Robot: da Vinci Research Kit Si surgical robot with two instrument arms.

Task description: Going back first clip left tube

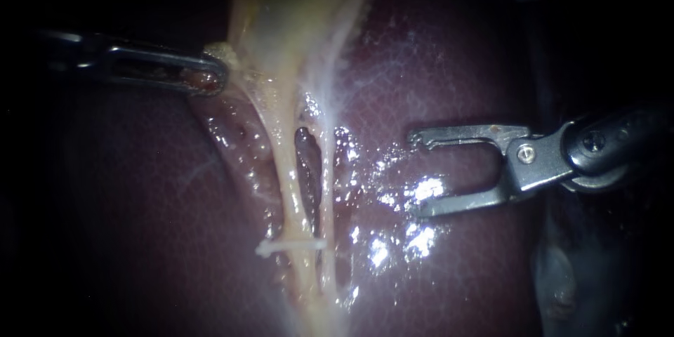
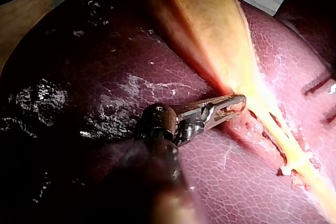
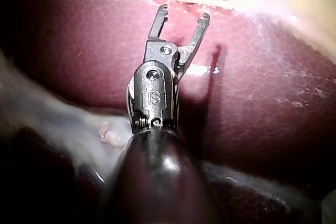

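Claw, R instrument [image 1: 419, 173], wide open, empty — L instrument [image 1: 214, 74] grips gallbladder [image 1: 295, 14].

The dark red liver [image 1: 456, 84] is seen wet and glistening, and the pale yellow gallbladder [image 1: 295, 7] is stretched upward over it.

Two instruments: the left instrument [image 1: 210, 78] at ten o'clock and the right instrument [image 1: 418, 173] at three o'clock. The right one shows two separate jaws. One liver [image 1: 456, 63], dark red, fills most of the endoscope view. One gallbladder [image 1: 295, 0], pale yellow, at twelve o'clock. Two tubes run side by side from it toward six o'clock: the left tube [image 1: 286, 168] and the right tube [image 1: 327, 168]. One clip [image 1: 291, 244], white, at seven o'clock, across the left tube.
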